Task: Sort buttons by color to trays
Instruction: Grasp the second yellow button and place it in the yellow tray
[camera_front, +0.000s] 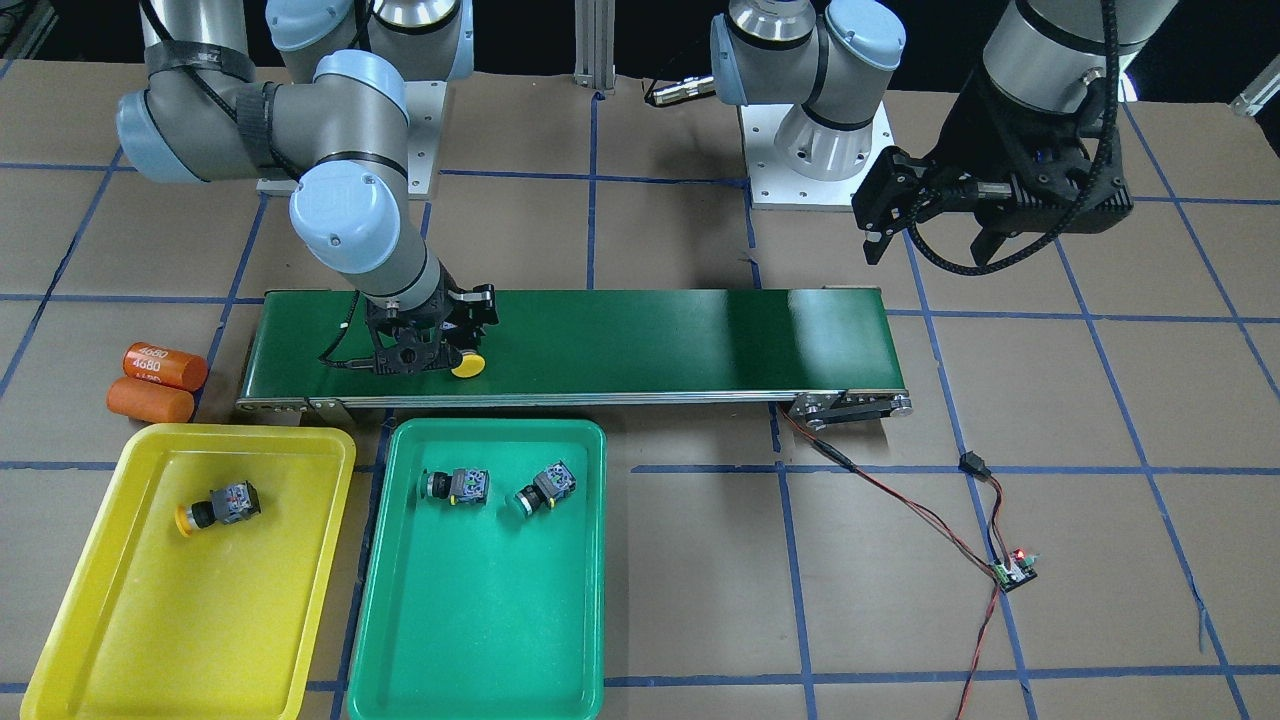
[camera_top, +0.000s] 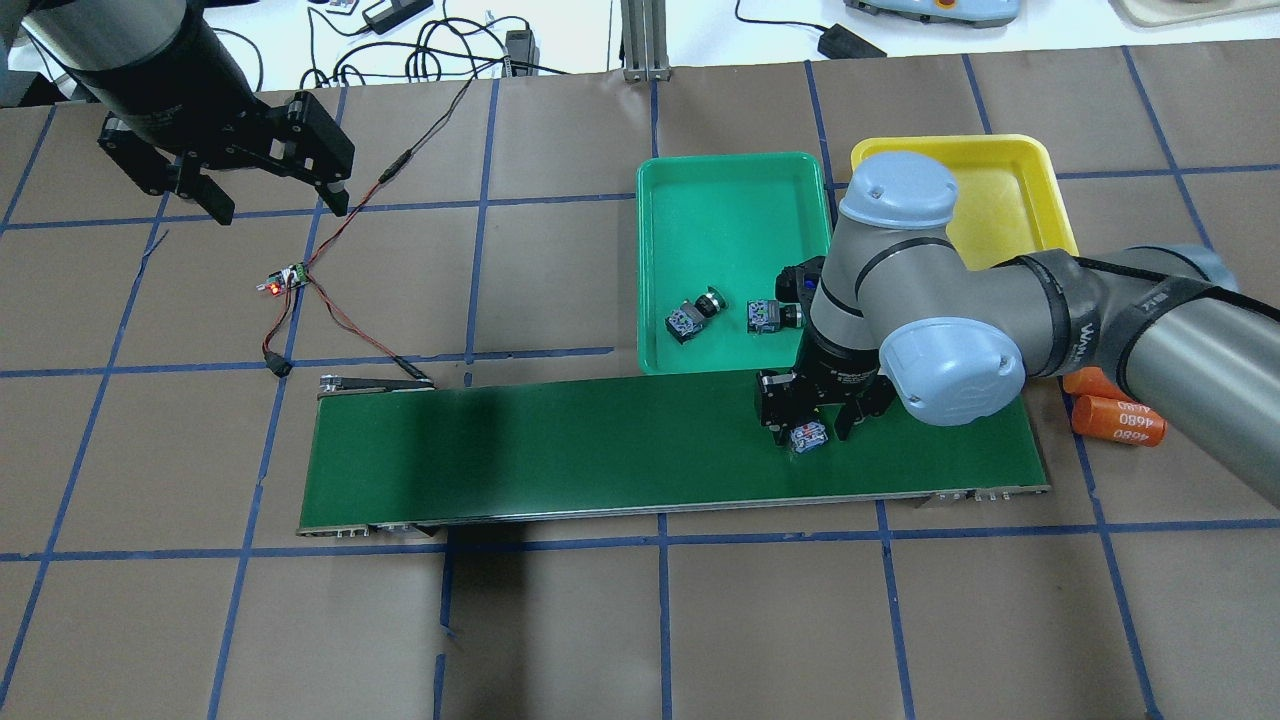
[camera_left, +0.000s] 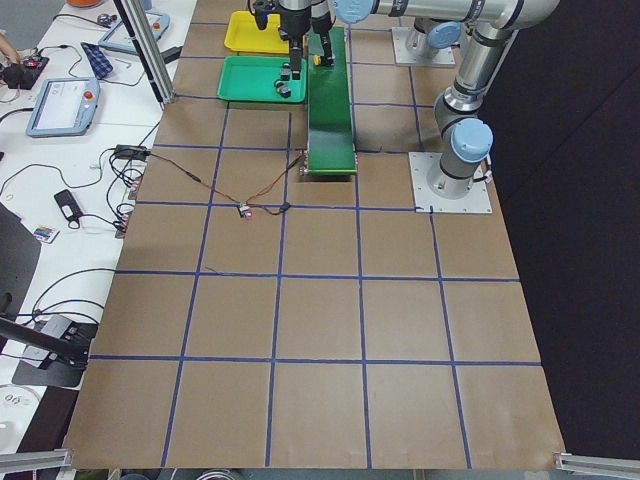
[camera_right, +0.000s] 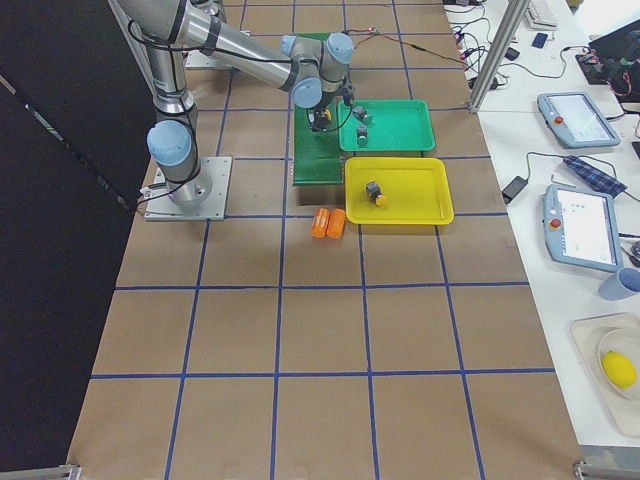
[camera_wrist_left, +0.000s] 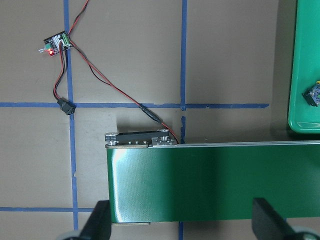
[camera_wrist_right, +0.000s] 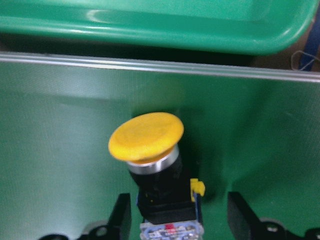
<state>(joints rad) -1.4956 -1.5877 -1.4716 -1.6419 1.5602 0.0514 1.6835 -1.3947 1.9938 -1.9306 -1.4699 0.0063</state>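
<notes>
A yellow-capped button lies on the dark-green belt, cap pointing toward the trays. My right gripper is down on the belt astride its grey body, open, with a gap showing at the finger on one side. The yellow tray holds one yellow button. Inside the green tray lie two green buttons. My left gripper hangs open and empty above the table, off the belt's other end.
Two orange cylinders marked 4680 lie beside the belt's end, next to the yellow tray. A small circuit board with red and black wires runs to the belt's roller end. Brown table with blue tape grid surrounds everything.
</notes>
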